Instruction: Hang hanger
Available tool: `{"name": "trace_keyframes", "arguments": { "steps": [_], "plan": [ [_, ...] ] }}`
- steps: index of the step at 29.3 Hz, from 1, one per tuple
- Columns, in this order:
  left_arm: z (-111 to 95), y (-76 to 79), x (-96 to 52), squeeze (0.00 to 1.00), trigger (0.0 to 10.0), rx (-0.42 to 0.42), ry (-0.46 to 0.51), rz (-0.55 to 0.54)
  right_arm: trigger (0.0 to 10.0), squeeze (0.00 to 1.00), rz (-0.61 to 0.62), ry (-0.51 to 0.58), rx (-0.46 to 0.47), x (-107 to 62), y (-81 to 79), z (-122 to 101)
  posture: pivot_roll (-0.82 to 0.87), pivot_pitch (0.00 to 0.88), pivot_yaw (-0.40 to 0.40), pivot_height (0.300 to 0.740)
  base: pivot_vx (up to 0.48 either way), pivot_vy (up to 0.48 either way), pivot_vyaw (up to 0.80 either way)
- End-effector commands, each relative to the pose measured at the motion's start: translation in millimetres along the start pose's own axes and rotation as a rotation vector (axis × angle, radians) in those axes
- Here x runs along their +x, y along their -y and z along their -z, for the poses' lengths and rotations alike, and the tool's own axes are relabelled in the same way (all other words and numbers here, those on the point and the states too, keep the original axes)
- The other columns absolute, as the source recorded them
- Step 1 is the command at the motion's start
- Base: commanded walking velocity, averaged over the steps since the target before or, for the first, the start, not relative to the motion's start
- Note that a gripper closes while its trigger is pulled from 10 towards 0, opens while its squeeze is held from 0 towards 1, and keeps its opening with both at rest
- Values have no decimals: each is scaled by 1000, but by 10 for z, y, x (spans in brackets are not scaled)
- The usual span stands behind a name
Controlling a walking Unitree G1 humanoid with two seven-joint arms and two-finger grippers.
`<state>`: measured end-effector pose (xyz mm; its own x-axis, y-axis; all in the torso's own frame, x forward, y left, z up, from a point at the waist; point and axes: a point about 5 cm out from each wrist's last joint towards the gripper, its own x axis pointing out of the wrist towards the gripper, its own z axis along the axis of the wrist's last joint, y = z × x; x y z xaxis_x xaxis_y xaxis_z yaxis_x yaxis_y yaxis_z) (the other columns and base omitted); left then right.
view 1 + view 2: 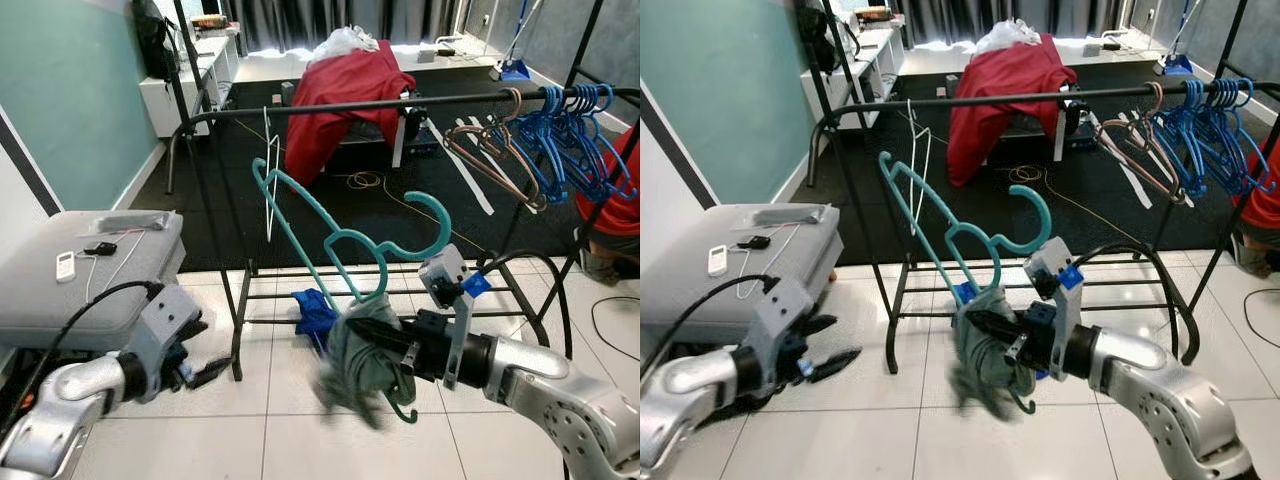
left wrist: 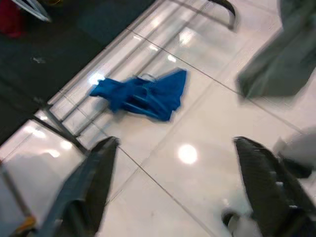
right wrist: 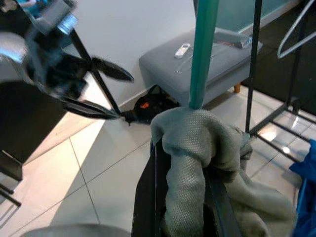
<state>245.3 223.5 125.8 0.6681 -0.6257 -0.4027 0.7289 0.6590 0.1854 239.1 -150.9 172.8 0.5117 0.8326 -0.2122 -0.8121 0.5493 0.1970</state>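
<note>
Okay, I have the right gripper (image 1: 372, 338) low in front of the clothes rack (image 1: 330, 106), pinching the teal hanger (image 1: 345, 235) through a grey-green cloth (image 1: 355, 365) that is bunched around the hanger's lower end. The hanger tilts up and away from the gripper, its hook (image 1: 432, 212) curling open below the rack's top rail, not touching it. In the right wrist view the black fingers (image 3: 148, 197) squeeze the cloth (image 3: 197, 148) with the teal bar (image 3: 203, 49) rising straight out of it. My left gripper (image 1: 825, 362) hovers low over the white tiled floor (image 1: 260, 440), fingers spread and holding nothing, just beside a grey ottoman (image 1: 60, 290). A blue garment (image 2: 140, 94) lies on the rack's bottom bars. Blue hangers (image 1: 570, 140) crowd the right end of the rail, and a red cloth (image 1: 345, 85) is draped behind it.
</note>
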Motion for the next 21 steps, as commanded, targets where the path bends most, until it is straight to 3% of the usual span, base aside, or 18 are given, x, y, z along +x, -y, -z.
{"name": "trace_keyframes", "arguments": {
  "steps": [1, 3, 5, 6, 8, 9, 10, 11, 12, 13, 15, 20, 21],
  "plan": [
    [-1, -5, -71, 1000, 10000, 4, -31, 33, 0, 0, -4, -12, -1, -17, 3, 11, -93, 0, 57, 740, 0, 0, 0],
    [-105, -138, -207, 1000, 10000, 80, -45, 0, 0, 0, -25, -35, 15, -51, -4, 55, -95, 0, 60, 740, 0, 0, 0],
    [-105, -138, -207, 1000, 10000, 80, -45, 0, 0, 0, -25, -35, 15, -51, -4, 55, -95, 0, 60, 740, 0, 0, 0],
    [-239, -231, -238, 1000, 10000, 123, 9, -51, 0, 0, -69, -73, 27, -76, -49, 109, -95, 0, 56, 740, 0, 0, 0],
    [-752, -412, -334, 1000, 10000, 200, 221, -148, 0, 0, -172, -241, 27, -166, -167, 342, -98, 0, 53, 740, 0, 0, 0],
    [-876, -436, -371, 1000, 10000, 217, 271, -161, 0, 0, -197, -285, 27, -193, -196, 401, -98, 0, 53, 740, 0, 0, 0],
    [-876, -436, -371, 1000, 10000, 217, 271, -161, 0, 0, -197, -285, 27, -193, -196, 401, -98, 0, 53, 740, 0, 0, 0],
    [-1003, -435, -415, 925, 10000, 244, 314, -151, 0, 0, -202, -306, 34, -209, -197, 435, -100, 0, 49, 740, 0, 0, 0],
    [-1003, -435, -415, 925, 10000, 244, 314, -151, 0, 0, -202, -306, 34, -209, -197, 435, -100, 0, 49, 740, 0, 0, 0],
    [-1098, -410, -452, 0, 10000, 276, 335, -121, 0, 0, -200, -316, 38, -214, -188, 449, -100, 0, 49, 740, 0, 0, 0],
    [-1267, -340, -519, 0, 10000, 337, 363, -47, 0, 0, -205, -336, 40, -219, -184, 476, -100, 0, 49, 740, 0, 0, 0],
    [-1313, -266, -534, 0, 10000, 362, 359, 17, 0, 0, -209, -339, 39, -209, -190, 484, -96, 0, 47, 740, 0, 0, 0],
    [-1299, -150, -515, 0, 10000, 377, 326, 109, 0, 0, -215, -333, 38, -189, -199, 483, -93, 0, 48, 740, 0, 0, 0]
  ]
}}
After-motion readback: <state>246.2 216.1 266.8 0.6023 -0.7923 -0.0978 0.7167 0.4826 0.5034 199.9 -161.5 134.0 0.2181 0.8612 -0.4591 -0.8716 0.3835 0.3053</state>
